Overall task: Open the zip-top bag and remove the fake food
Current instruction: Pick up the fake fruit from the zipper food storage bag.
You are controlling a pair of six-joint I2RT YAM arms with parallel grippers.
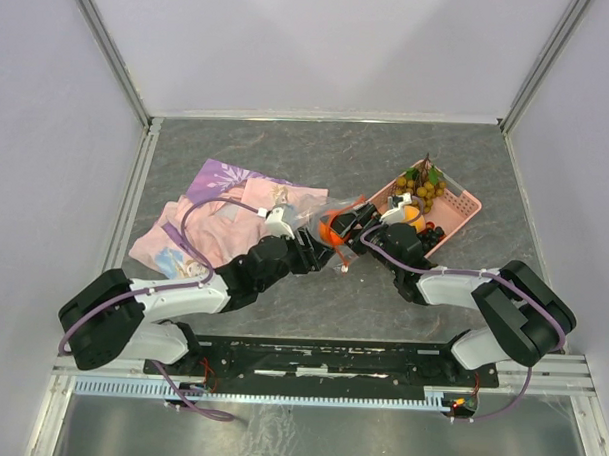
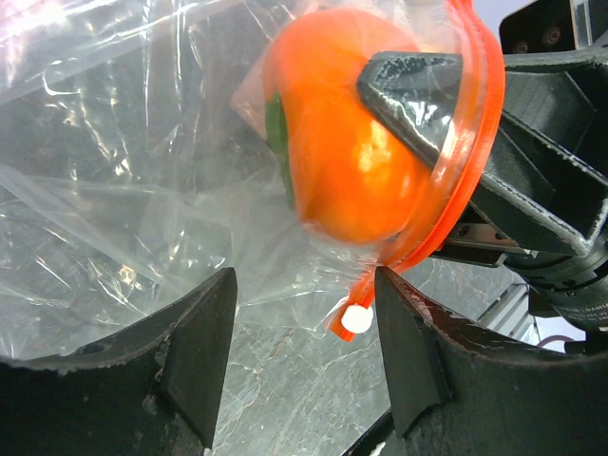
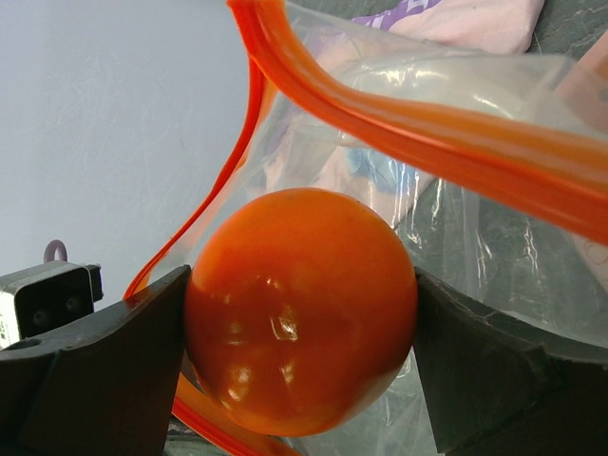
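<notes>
Two arms are being seen meeting over the middle of the grey table. At the far left a pink-purple patterned cloth is lying crumpled on that table. Just right of it, the left gripper is being shown with its fingers spread, the lower edge of the zip-top bag hanging between them with no pinch visible; a small white slider is dangling there at the end of the orange-red zip strip. The clear bag is being held up between the two grippers, its mouth gaping toward the right arm. Inside that mouth a red-orange fruit with a green top is being clasped by the right gripper, one finger pressed against each side of it. Farther right, a pink basket is sitting on the table, with tan-brown grapes and other small fruits lying in it.
</notes>
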